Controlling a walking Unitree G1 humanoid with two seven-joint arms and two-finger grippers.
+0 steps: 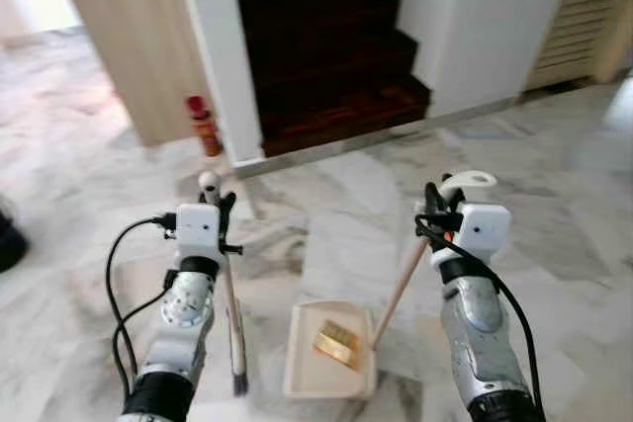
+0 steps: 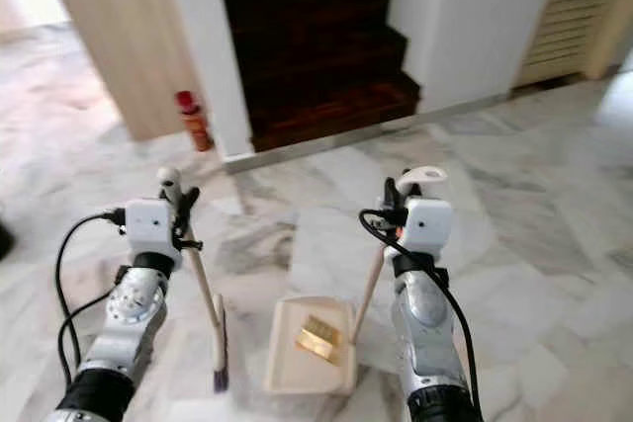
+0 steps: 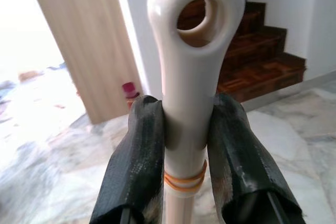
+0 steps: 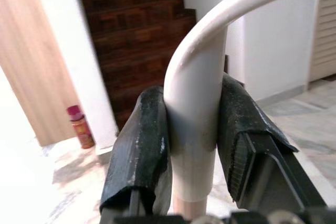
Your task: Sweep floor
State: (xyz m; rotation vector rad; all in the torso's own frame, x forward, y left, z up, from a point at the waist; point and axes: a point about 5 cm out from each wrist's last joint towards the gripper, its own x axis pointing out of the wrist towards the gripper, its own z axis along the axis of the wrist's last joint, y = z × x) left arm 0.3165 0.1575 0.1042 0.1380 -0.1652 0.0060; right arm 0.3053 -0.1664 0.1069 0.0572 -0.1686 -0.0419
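Dustpan: your cream dustpan (image 1: 331, 350) sits on the marble floor (image 1: 554, 195) nearest you, between the two arms, with a small golden piece of litter (image 1: 337, 342) lying inside it
Dustpan handle: a long pale wooden stick (image 1: 403, 280) rises from the pan's right side, tilted up and to the right, ending in a white loop (image 1: 469, 182)
Broom: you have the broom (image 1: 231, 303) just left of the dustpan, its dark bristle head (image 1: 237, 368) low at the floor, its shaft rising to a white cap with a hanging hole (image 3: 196, 14)
Left gripper: your left gripper (image 3: 185, 153) pinches the broom shaft just below that cap, both black fingers (image 3: 137, 166) pressed to its sides above an orange band
Right gripper: your right gripper (image 4: 193, 145) clamps the white top of the dustpan handle below the curve, fingers (image 4: 143, 150) tight on either side
Beyond: a red-capped spray can (image 1: 205, 126) stands on the floor at the foot of a white wall edge (image 1: 223, 56), left and far
Farthest: dark wooden stairs (image 1: 331, 56) climb away straight ahead, a pale wooden panel (image 1: 124, 37) to their left, a louvred door (image 1: 579, 17) far right
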